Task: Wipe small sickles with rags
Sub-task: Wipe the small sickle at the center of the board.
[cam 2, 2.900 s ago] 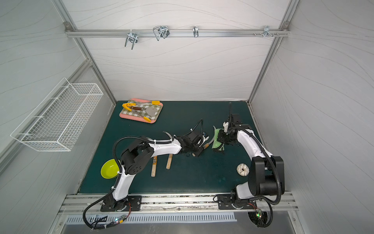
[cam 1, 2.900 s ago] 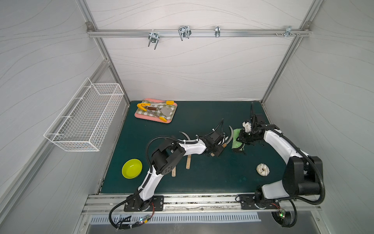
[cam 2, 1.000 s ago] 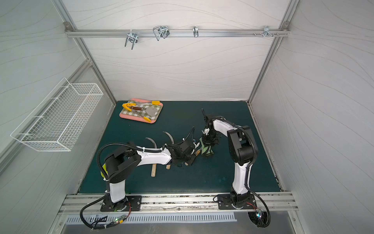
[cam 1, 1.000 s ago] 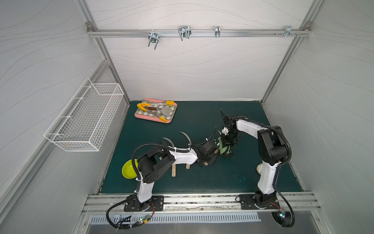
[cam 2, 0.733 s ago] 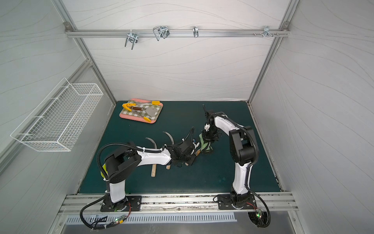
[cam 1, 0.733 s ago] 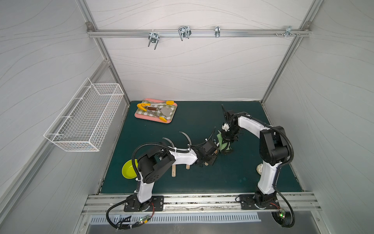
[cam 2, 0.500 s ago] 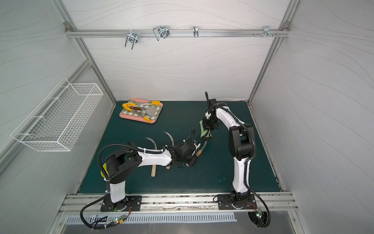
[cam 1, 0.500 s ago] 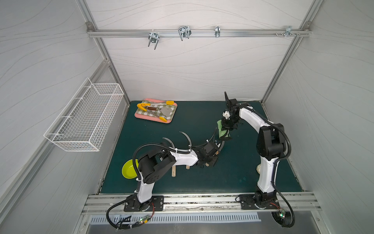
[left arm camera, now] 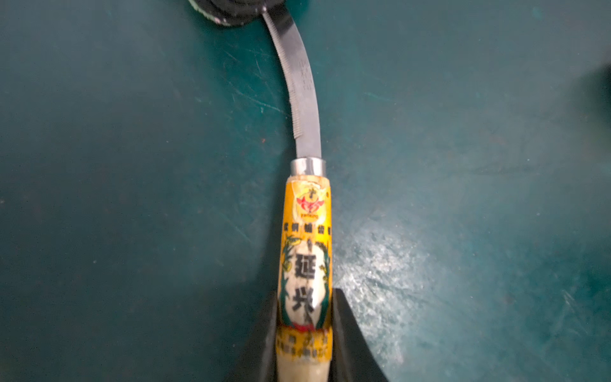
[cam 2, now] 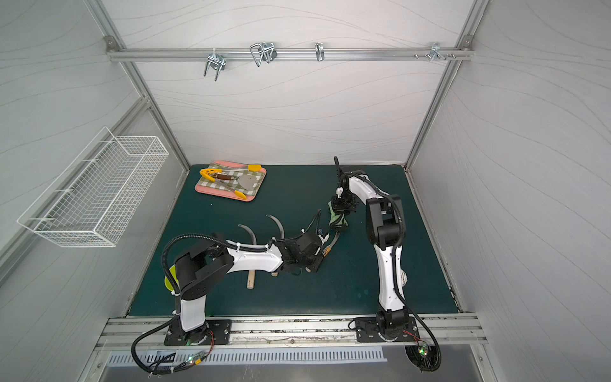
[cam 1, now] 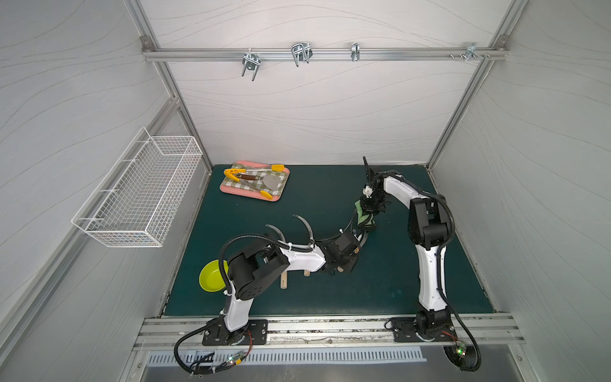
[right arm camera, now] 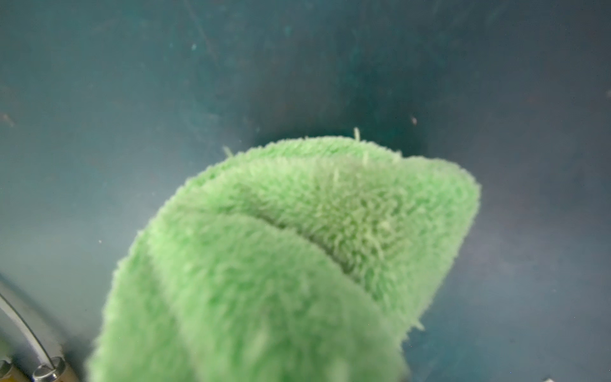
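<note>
Nearest me, back behind the left claw (left arm camera: 304, 312), a glossy lime bowl (cam 1: 210, 279) sits on the dark green mat (cam 1: 380, 291). Two spare sickles (cam 1: 305, 224) lie side by side behind that claw too, partly under its forearm, pale wooden handles toward the front rail, thin grey blades arcing away to the rear.

Now the left claw itself: jaws clamped hard on the handle of the third sickle (left arm camera: 305, 251), one black finger pressed on either side. Its long axis runs straight out from the jaws toward the right claw (cam 1: 371, 207). The handle is rounded light wood wrapped in a shiny yellow-orange label with black characters, then comes a bright metal collar. Past that the blade (left arm camera: 304, 89) is flat grey steel, fine saw teeth along the inner edge, bending gently to one side.

Follow the blade out and its tip vanishes into the rag (right arm camera: 297, 248), at the far end from the left claw. It is fluffy light-green microfibre, folded over, with a dark edge. It hangs bunched directly beneath the right claw, which is closed on it.

Far beyond both claws, toward the back left corner, a pink tray (cam 1: 281, 198) carries yellow-tipped tongs (cam 1: 231, 173) and a metal spatula (cam 1: 269, 181)
</note>
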Robot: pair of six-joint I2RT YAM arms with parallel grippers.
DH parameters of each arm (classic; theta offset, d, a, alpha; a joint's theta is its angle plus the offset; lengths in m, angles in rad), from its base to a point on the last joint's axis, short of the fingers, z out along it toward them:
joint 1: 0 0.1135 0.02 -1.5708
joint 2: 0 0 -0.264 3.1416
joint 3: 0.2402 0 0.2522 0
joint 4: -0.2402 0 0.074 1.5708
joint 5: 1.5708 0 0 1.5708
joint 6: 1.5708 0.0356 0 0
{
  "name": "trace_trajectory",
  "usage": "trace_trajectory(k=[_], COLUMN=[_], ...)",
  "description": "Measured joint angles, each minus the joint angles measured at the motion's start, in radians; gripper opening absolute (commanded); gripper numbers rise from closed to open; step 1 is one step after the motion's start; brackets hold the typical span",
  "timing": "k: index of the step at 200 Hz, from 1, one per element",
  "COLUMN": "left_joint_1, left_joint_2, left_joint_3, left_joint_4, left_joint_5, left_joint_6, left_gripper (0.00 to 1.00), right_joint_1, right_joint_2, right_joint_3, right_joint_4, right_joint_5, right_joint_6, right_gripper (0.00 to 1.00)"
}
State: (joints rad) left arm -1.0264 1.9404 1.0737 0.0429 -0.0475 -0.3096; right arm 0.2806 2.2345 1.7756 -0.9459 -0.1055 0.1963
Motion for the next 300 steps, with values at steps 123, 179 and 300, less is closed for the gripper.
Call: trace_trajectory(k=[123,179,300], left_joint_1=[-0.005,-0.005,-0.011], left_joint_2=[0.0,0.0,0.0], left_joint_3=[0.001,-0.002,-0.007], left_joint_4=[0.0,0.005,0.014], left_joint_5=[-0.021,-0.023,-0.02], left_joint_6=[-0.011,-0.022,-0.028], left_gripper=[0.0,0.0,0.0], right_joint_1=[0.039,0.05,-0.036], right_joint_2=[-0.316,-0.381,-0.073], right_joint_3=[-0.489,-0.55,-0.022], right_joint_4=[0.216,0.185,0.002], right_joint_5=[-0.032,-0.092,-0.027], right_joint_6=[0.074,0.094,0.044], right_gripper=[0.15,0.14,0.13])
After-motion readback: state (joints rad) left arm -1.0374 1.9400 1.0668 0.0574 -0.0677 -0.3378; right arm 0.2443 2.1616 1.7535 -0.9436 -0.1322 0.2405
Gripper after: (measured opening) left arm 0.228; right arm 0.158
